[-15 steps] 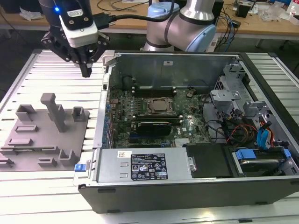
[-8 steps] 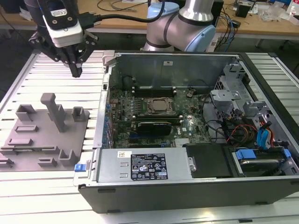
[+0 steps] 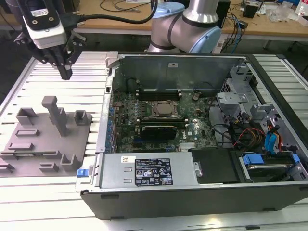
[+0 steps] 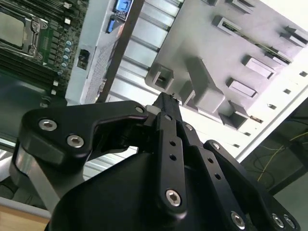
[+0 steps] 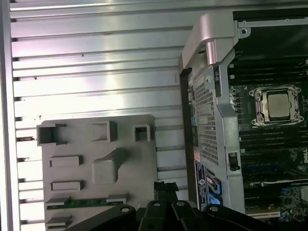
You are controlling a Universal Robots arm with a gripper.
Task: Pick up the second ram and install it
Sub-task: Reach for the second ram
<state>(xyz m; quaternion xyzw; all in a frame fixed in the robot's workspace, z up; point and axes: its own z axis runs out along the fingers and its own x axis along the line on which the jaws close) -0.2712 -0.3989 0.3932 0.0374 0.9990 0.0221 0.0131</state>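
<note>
A black two-fingered gripper (image 3: 65, 73) hangs over the far corner of the slatted aluminium table (image 3: 91, 86) on the exterior view's left, its jaws pressed together and holding nothing. Below stands the grey plastic block fixture (image 3: 48, 139). The thin green second ram (image 5: 79, 203) lies in a slot near one fixture edge. To the right is an open black computer case (image 3: 192, 192).

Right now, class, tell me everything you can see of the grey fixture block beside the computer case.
The grey fixture block is a flat matte plastic-looking plate with moulded pockets, slots and one tall upright post. It lies flat on the slatted metal table, at the exterior view's left of the open case. A green memory stick sits in one slot. The end effector hangs above, apart from it.
</note>
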